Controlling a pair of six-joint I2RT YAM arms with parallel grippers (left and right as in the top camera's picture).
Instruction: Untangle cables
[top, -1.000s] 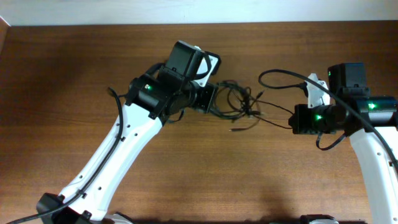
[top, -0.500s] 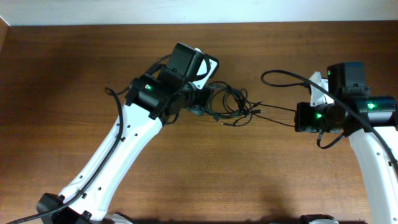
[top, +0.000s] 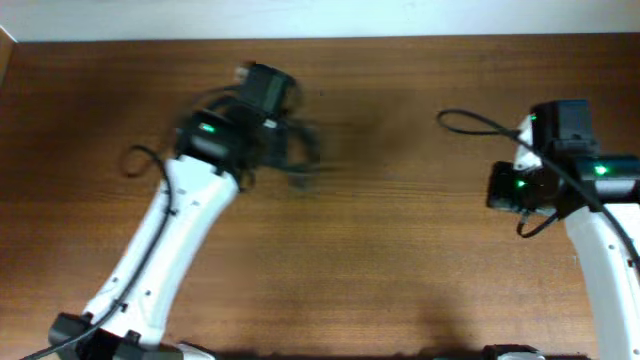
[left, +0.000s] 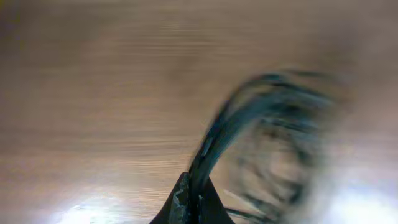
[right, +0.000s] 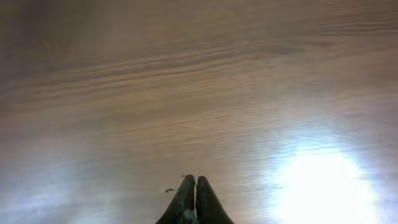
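Black cables (left: 217, 127) in L jaws

Both arms are built of smooth white links joined by boxy black joint housings. On the left arm (top: 165, 235) a green light (top: 208, 128) is set into the black housing, and a thin black cable (top: 135, 152) is run beside the white link. On the right arm (top: 605, 250) two green lights (top: 520, 183) are shown, and a thick black cable (top: 470, 120) is looped out from the wrist. The fingers (right: 183, 202) are seen as dark, tapering blades.

Thin black cables (top: 305, 150): blurred looped tangle, one bundle, left of centre
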